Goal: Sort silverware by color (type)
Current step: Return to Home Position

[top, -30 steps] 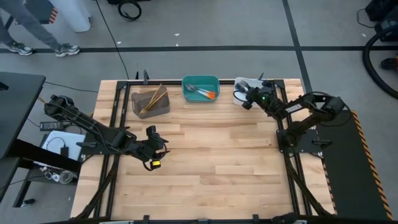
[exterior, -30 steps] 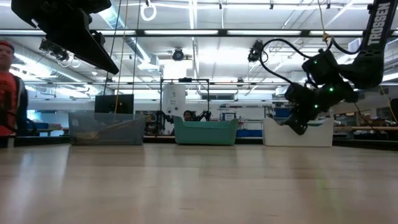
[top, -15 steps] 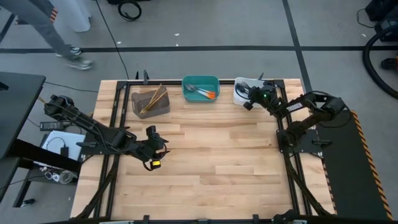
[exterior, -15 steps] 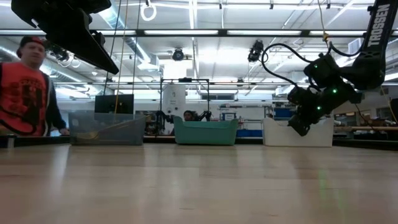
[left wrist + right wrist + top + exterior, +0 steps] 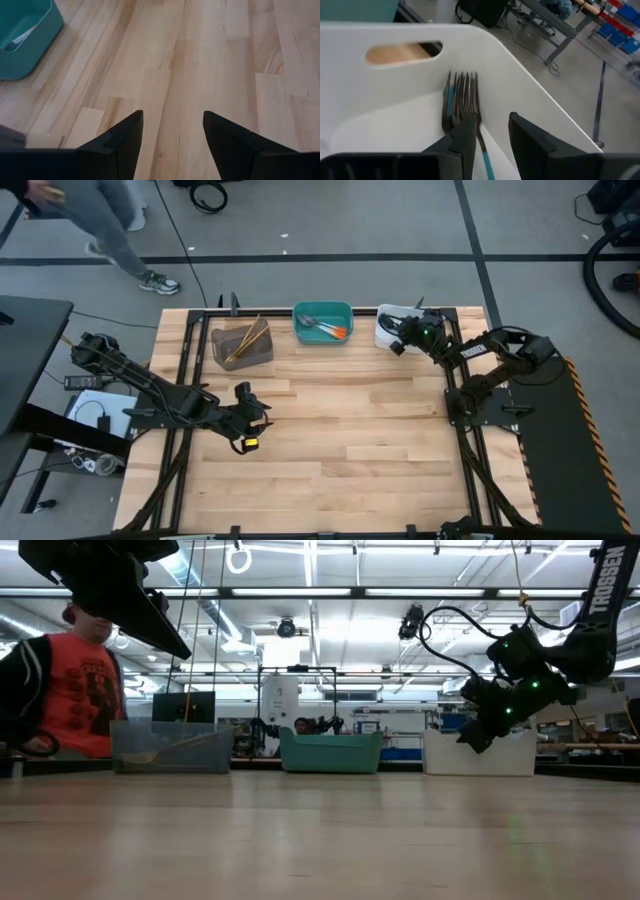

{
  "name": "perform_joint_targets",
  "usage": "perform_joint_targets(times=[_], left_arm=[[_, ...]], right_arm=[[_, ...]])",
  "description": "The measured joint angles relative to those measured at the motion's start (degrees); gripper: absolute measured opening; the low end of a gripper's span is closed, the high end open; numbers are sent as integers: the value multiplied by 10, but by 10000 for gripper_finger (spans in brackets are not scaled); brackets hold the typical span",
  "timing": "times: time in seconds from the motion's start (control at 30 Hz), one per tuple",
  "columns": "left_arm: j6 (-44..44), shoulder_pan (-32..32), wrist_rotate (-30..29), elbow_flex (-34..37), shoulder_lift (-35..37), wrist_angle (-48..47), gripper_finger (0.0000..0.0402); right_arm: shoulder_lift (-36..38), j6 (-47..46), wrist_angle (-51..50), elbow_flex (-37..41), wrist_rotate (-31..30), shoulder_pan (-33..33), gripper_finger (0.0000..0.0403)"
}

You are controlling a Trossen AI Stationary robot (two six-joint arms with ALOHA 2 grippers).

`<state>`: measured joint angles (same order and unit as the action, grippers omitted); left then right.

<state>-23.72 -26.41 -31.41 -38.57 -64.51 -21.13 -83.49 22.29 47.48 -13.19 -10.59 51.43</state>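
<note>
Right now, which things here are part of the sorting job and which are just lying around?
Job: gold cutlery in grey bin; orange-handled cutlery in teal bin; blue-handled forks in white bin, right pincer at it; left pincer at left.
Around: person, floor cable.

The only lettering that can be read is the brand word TROSSEN. It runs in white capitals lengthwise along the dark link of the right arm, at the upper right of the low view, close to the frame's top edge. In the high view, right of centre, the same arm carries the same word in small white letters. At the left of the low view, a person's red shirt bears a dark print that cannot be made out.
</note>
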Motion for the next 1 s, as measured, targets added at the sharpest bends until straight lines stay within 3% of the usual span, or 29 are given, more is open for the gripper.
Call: perform_joint_targets(times=[0.3, 0.53, 0.83, 1.0], left_arm=[[14, -1, -36, 0, 63, -29, 210], [79, 8, -40, 0, 114, -30, 188], [110, 23, -37, 40, 165, -13, 173], [110, 23, -35, 72, 217, 4, 162]], right_arm=[[73, -72, -33, -8, 27, -15, 123], [162, -100, -142, -8, 68, -17, 123], [280, -184, -198, -8, 200, -18, 123], [344, -222, -211, -8, 228, -23, 122]])
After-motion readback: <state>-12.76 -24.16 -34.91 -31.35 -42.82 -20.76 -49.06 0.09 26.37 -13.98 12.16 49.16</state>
